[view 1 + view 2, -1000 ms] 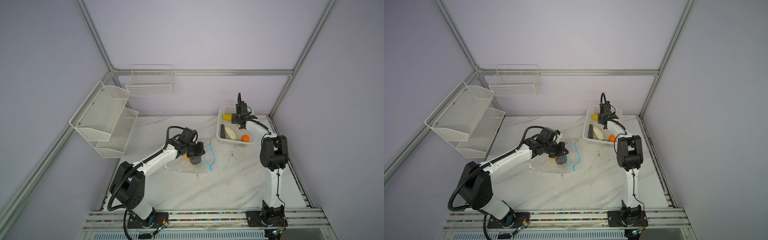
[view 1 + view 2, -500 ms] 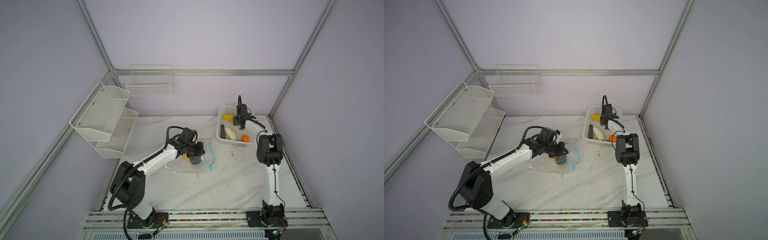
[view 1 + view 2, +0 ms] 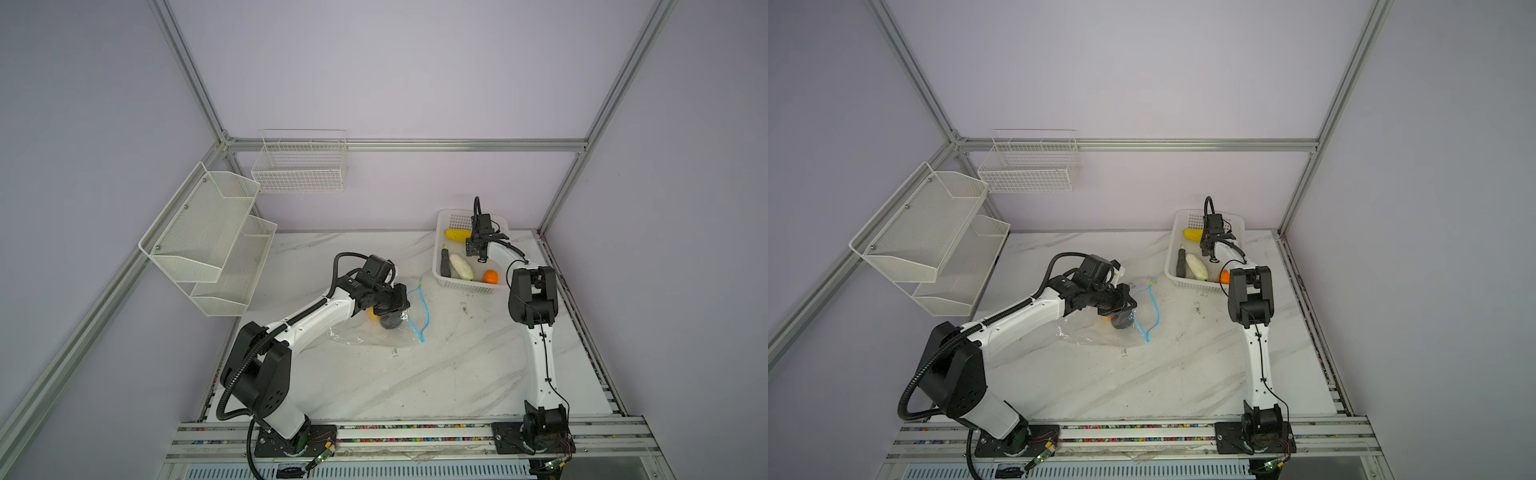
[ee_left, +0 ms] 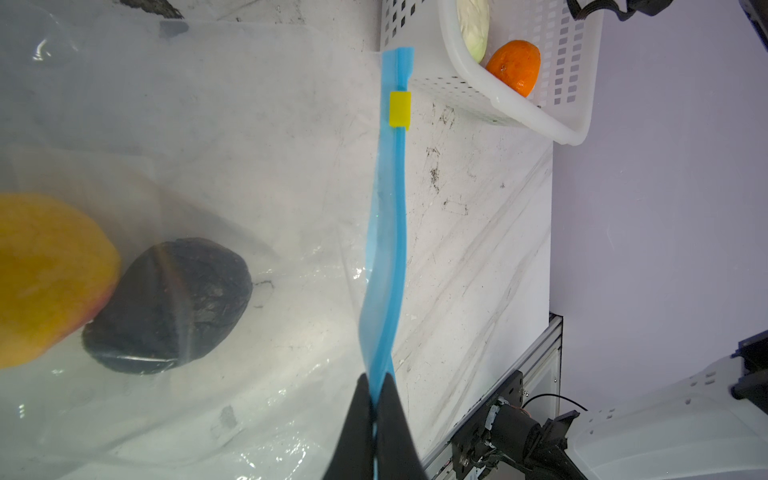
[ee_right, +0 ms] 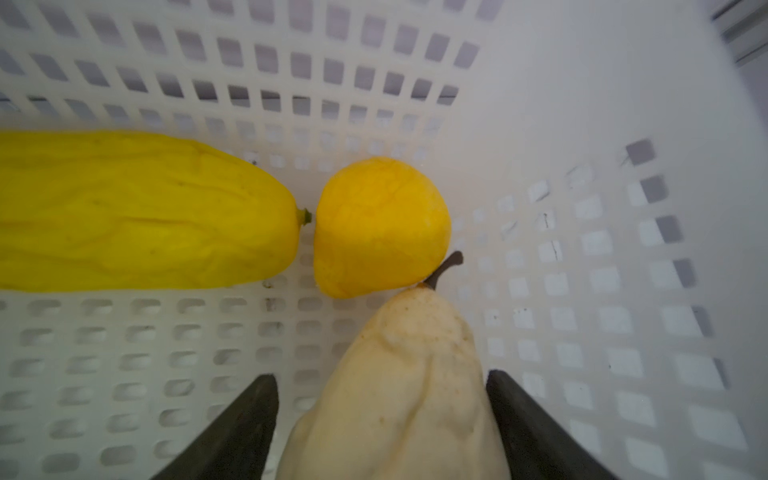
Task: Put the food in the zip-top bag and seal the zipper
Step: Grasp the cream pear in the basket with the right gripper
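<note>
Left tool is pinched tight on the zipper — one thin, smooth, light-blue strip carrying one small yellow slider near its far end, well apart from the grip. One zip-top bag, clear and crinkly, lies on the white marbled surface left of centre, its mouth turned toward the basket. Two pieces sit inside, touching: a rounded yellow-orange fruit and a wrinkled black lump. Right tool hangs inside that one white perforated plastic basket at the surface's back right, jaws spread wide to either side of a cream pear with a dark stem; a gap shows on one side, so nothing is gripped. Six pieces are in the basket — the pear, a long ridged yellow piece, a smooth round yellow piece just beside it, a pale white oval, a slim dark piece and an orange. On the walls hang one white wire rack and one white two-tier mesh rack.
</note>
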